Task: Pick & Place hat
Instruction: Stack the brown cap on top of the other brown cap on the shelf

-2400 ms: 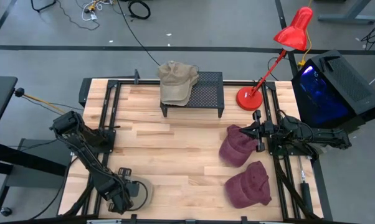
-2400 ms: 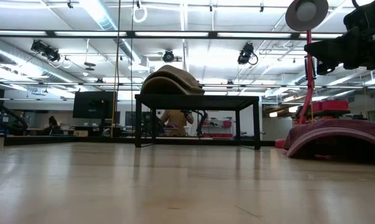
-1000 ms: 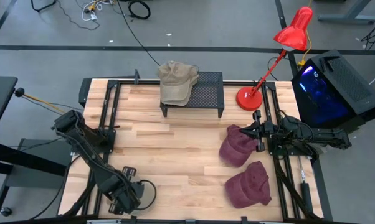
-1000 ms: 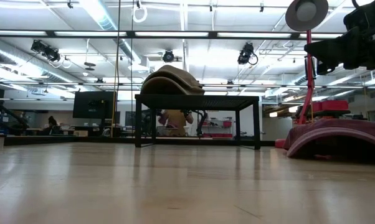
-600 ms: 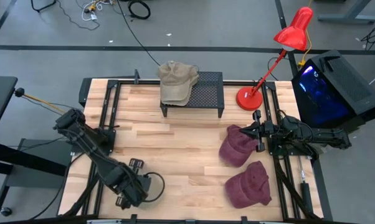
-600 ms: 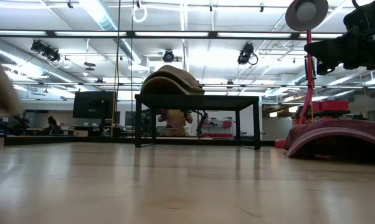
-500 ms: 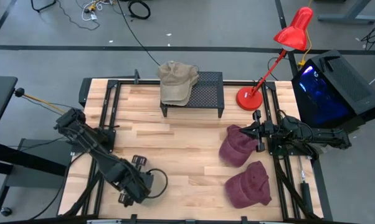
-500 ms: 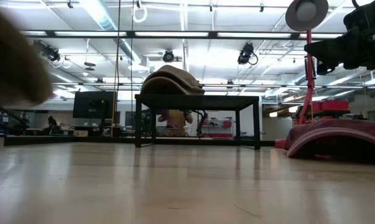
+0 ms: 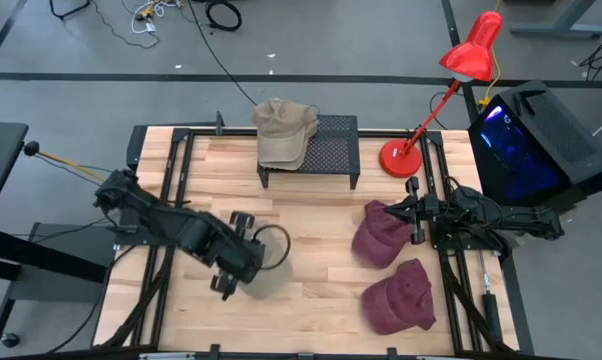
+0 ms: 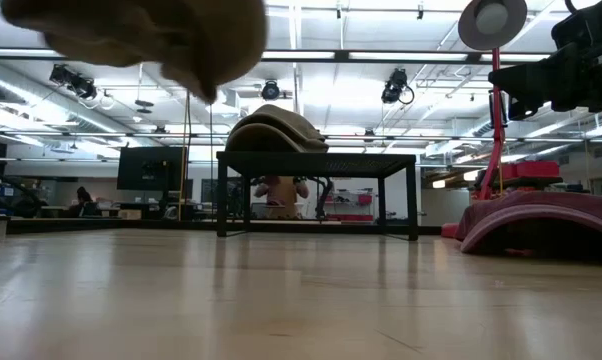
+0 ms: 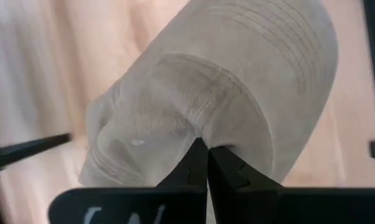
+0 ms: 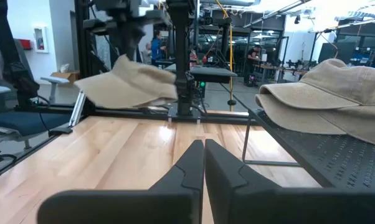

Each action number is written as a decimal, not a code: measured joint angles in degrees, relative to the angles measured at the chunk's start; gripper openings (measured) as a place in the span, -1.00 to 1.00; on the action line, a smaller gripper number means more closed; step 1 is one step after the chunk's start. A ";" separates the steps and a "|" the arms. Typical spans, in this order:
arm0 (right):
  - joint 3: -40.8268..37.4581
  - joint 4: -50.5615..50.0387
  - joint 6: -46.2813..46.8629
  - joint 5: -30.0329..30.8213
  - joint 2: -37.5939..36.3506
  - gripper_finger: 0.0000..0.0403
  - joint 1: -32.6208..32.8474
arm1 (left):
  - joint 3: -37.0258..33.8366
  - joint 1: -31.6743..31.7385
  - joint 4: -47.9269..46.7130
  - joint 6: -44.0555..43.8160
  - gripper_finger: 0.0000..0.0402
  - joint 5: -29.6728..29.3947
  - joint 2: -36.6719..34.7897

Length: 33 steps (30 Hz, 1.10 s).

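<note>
My left gripper (image 9: 253,262) hangs over the middle of the table, shut on a tan hat (image 11: 206,81). The low view shows that hat (image 10: 131,35) high above the wood. Two more tan hats (image 9: 284,130) lie stacked on the black mesh stand (image 9: 331,152) at the far edge. One maroon hat (image 9: 379,238) lies on the table at the right, and a second (image 9: 399,298) lies nearer the front. Above the first maroon hat's far edge, my right gripper (image 9: 411,213) hovers shut, with nothing between its fingers (image 12: 203,149). My left gripper pinches the tan hat between its two fingers by the crown (image 11: 200,134). The fingers slant down at it from the table's left. The hat sticks out beyond the fingertips, brim forward, lifted clear of the table.
A red desk lamp (image 9: 401,158) stands at the far right beside the stand. A black box with a blue glow (image 9: 531,140) sits off the table's right edge. Bare wood lies between the stand and my left gripper.
My left gripper has swung from the table's near left corner toward the right and far edges to the middle, rising as it went. It has shut on the tan hat, which now shows high up in the low view.
</note>
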 joint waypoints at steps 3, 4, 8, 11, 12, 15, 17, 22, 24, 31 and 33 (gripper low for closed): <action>-0.02 0.00 -0.01 0.00 0.00 -0.92 0.00 | 1.78 3.13 -1.21 2.68 -1.00 -0.67 0.00; -0.02 0.00 0.00 0.00 0.00 -0.92 0.00 | 2.25 4.18 -1.31 3.53 -1.00 -0.81 0.00; -0.02 0.00 0.00 0.00 0.00 -0.92 0.00 | 4.09 8.17 -2.19 7.75 -1.00 -2.77 0.00; -0.02 0.00 0.00 0.00 0.00 -0.92 0.00 | 5.60 11.47 -2.20 10.63 -1.00 -3.47 0.00; -0.01 0.00 0.00 0.00 0.00 -0.92 -0.02 | 6.12 12.59 -2.22 11.69 -1.00 -3.69 0.00; -0.01 0.00 0.00 0.00 0.00 -0.92 0.00 | 7.77 15.94 -2.36 14.21 -1.00 -5.14 0.00; -0.01 0.00 -0.01 0.00 0.00 -0.92 0.00 | 9.24 18.29 -2.69 16.15 -1.00 -6.15 0.00; -0.02 0.00 0.00 0.00 0.00 -0.92 0.00 | 13.30 24.29 -3.19 19.33 -1.00 -7.97 0.00; -0.01 0.00 0.00 0.00 0.00 -0.92 0.00 | 15.05 26.69 -3.50 20.58 -1.00 -9.36 -0.02; -0.01 0.00 0.00 0.00 0.00 -0.92 0.00 | 20.81 36.01 -2.57 29.05 -1.00 -10.65 -0.08; -0.02 0.00 -0.02 0.00 0.00 -0.92 0.00 | 21.89 38.48 -1.87 33.07 -1.00 -10.62 -0.02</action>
